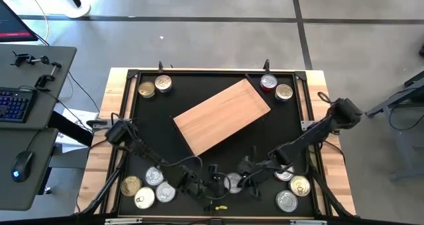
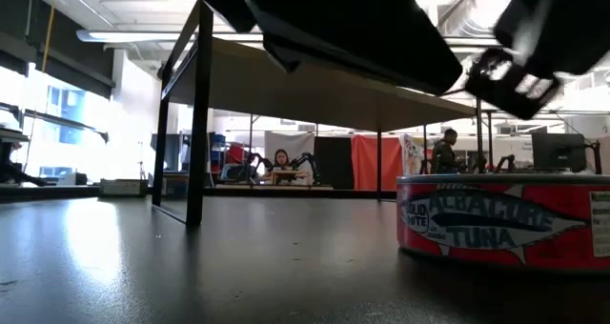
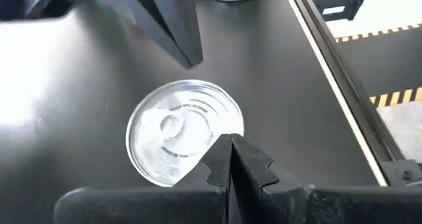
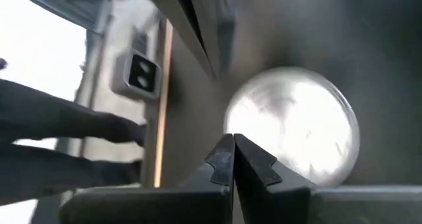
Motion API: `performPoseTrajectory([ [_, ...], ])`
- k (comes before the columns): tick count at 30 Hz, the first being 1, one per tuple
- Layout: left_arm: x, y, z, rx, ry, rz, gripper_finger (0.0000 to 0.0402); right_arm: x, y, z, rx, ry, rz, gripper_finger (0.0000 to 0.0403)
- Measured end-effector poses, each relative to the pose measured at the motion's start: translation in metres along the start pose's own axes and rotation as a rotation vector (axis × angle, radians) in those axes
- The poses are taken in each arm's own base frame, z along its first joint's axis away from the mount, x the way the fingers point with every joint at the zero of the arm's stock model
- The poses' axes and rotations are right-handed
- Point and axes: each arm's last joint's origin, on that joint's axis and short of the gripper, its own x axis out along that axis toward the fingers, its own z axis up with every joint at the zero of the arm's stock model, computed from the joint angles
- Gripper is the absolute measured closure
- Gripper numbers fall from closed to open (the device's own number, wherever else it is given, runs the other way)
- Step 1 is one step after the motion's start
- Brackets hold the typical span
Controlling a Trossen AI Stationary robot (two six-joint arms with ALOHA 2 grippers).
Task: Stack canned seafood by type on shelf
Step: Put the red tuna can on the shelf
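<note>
Two grippers meet low over the near middle of the black tabletop (image 1: 152, 129), both with fingers pressed together and holding nothing; the left gripper (image 3: 230, 143) hangs just over the rim of a silver-topped tin (image 3: 181, 133), and the right gripper (image 4: 233, 145) hangs at the edge of what may be the same tin, a bright round lid (image 4: 297, 122); the high view shows one silver tin (image 1: 233, 181) between the two arms. The shelf (image 1: 222, 116) lies tilted in the middle of the table with nothing on it; two gold-topped tins (image 1: 154, 87) sit at the far left corner; a taller red tin (image 1: 267, 83) and a gold one (image 1: 283, 92) sit at the far right; a cluster of tins (image 1: 148, 187) lies near left and another (image 1: 292, 186) near right. A red tuna tin (image 2: 503, 222) fills the low view's right side.
</note>
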Motion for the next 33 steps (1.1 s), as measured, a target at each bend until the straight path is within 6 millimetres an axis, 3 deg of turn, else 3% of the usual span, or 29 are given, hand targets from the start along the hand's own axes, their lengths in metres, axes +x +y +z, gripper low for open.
performPoseTrajectory([
  [7, 0.011, 0.018, 0.0, -0.002, 0.017, 0.036, 0.0401, -0.006, -0.005, -0.027, 0.1, 0.124, -0.203, 0.0403],
  [15, 0.022, 0.007, -0.018, 0.032, 0.071, -0.01, 0.0402, 0.013, -0.013, -0.037, 0.162, 0.149, -0.281, 0.0403],
  [26, 0.019, 0.004, -0.022, 0.058, 0.103, 0.023, 0.0402, 0.034, -0.018, -0.033, 0.206, 0.066, -0.254, 0.0403],
  [33, 0.02, 0.005, -0.024, 0.041, 0.12, 0.022, 0.0402, 0.037, -0.017, -0.026, 0.254, 0.006, -0.222, 0.0403],
])
